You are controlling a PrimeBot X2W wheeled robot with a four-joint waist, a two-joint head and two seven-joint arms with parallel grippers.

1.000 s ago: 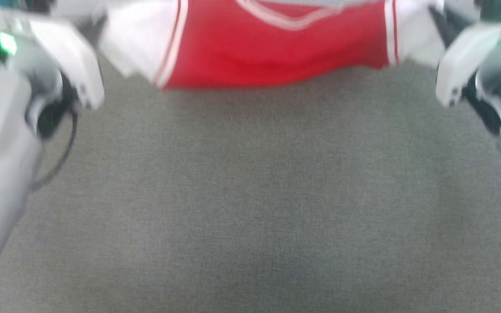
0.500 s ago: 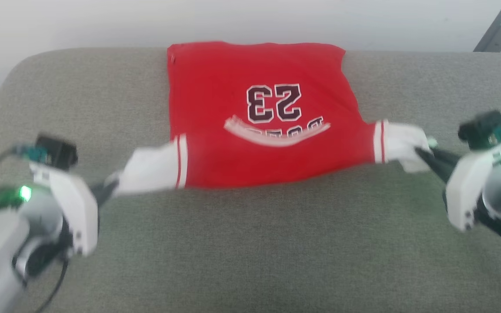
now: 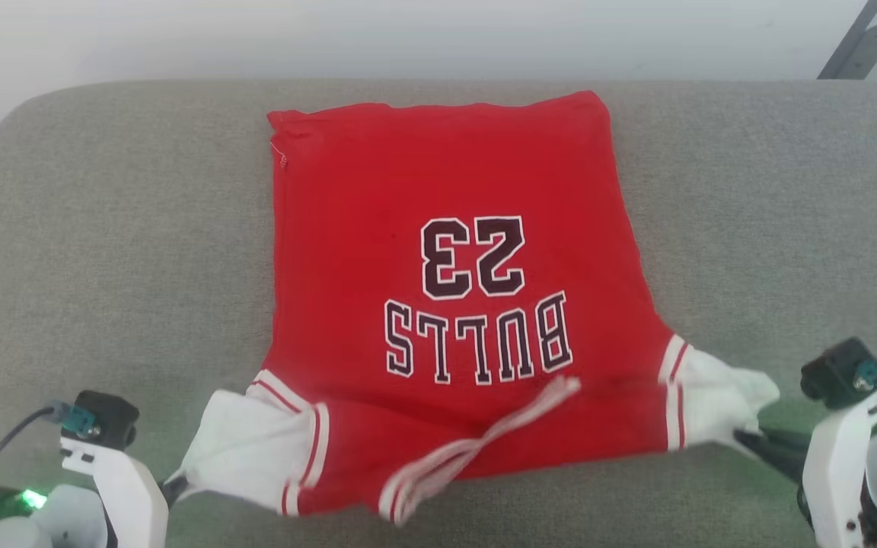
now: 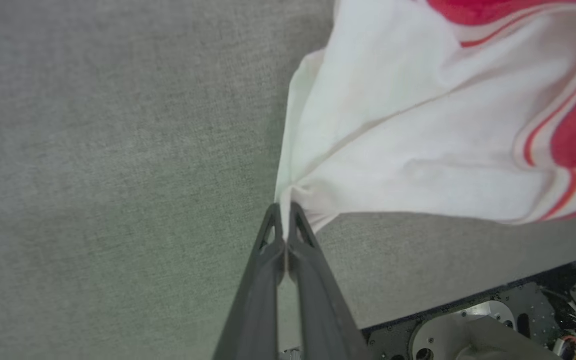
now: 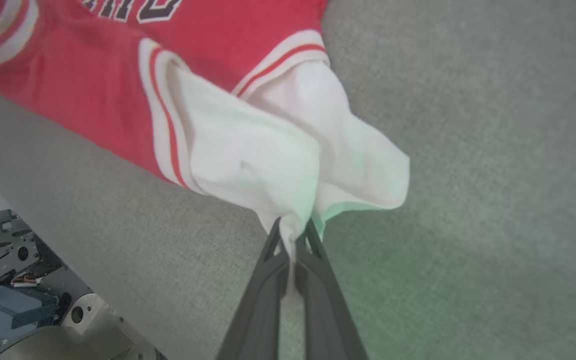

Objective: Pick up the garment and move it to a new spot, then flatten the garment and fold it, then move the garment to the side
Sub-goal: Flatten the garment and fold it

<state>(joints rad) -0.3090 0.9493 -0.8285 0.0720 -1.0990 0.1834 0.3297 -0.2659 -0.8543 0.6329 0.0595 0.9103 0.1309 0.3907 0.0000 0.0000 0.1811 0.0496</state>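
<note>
Red jersey [image 3: 438,251] cloth now lies stretched over the grey upholstered cushion [image 3: 103,228], with the hem at the far side and the collar trim [image 3: 476,449] by the near edge. Half a second ago the chest was bunched and the lettering sat half hidden behind the collar. Now BULLS and 23 read in full, so the body has been drawn toward the near side and opened out. The left gripper [image 4: 284,207] stays clenched on the tip of the left white sleeve [image 3: 248,449], and the right gripper [image 5: 294,225] does the same on the right white sleeve [image 3: 716,407]. The collar trim is still rumpled. In my judgement the relocation looks done and the flattening almost so, while folding remains.
</note>
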